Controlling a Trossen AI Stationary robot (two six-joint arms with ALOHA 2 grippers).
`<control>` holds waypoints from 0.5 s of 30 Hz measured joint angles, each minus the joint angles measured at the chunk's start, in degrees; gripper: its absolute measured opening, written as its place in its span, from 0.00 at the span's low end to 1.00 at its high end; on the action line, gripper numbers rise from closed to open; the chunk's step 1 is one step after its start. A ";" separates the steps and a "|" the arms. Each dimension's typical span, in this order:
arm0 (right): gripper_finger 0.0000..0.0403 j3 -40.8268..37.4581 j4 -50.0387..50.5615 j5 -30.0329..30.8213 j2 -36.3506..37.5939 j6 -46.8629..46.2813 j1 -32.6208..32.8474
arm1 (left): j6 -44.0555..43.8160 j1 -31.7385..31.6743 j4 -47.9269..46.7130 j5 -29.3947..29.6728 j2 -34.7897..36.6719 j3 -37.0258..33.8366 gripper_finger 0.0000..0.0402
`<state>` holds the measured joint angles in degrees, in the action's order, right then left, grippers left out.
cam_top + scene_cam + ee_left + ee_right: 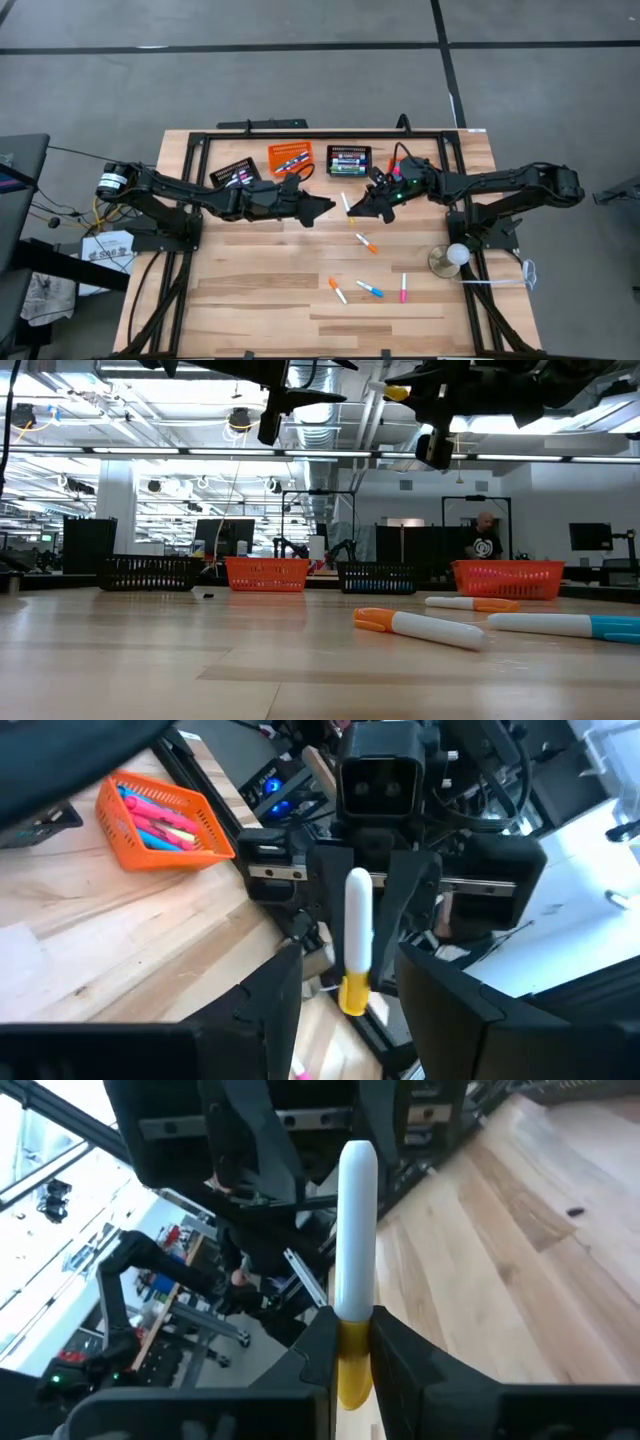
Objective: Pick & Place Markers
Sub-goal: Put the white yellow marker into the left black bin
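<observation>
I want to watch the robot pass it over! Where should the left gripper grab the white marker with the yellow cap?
Probably the bare white barrel of the marker, with the left gripper coming straight in from its own side. The right gripper pinches the yellow cap end, so the white part sticks out free.

The long table of pale wooden planks [260,290] is looking smooth, with a soft shine. On it, the slim white plastic markers with coloured caps [366,243] are looking smooth and a bit glossy. At the table's far edge, the small orange mesh basket [289,159] is looking like plastic net full of holes. The dark robot arms [200,195] above the table are looking matt and hard.
</observation>
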<state>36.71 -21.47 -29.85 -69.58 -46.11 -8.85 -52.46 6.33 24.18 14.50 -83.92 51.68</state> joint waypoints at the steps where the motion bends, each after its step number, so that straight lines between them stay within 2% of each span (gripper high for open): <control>1: 0.08 0.00 -0.44 -0.02 0.00 -0.01 -0.17 | -0.34 0.00 0.25 0.00 0.00 0.00 0.40; 7: 0.09 0.54 -1.49 0.02 -0.39 -0.42 -1.06 | -0.56 0.00 0.82 0.56 0.00 0.00 0.40; 15: 0.08 6.69 -1.35 -0.26 -5.72 1.35 -0.23 | -0.52 0.00 2.79 1.22 -0.02 0.00 0.40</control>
<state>43.40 -22.82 -30.10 -75.31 -44.76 -9.08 -52.97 6.33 26.97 15.72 -83.94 51.68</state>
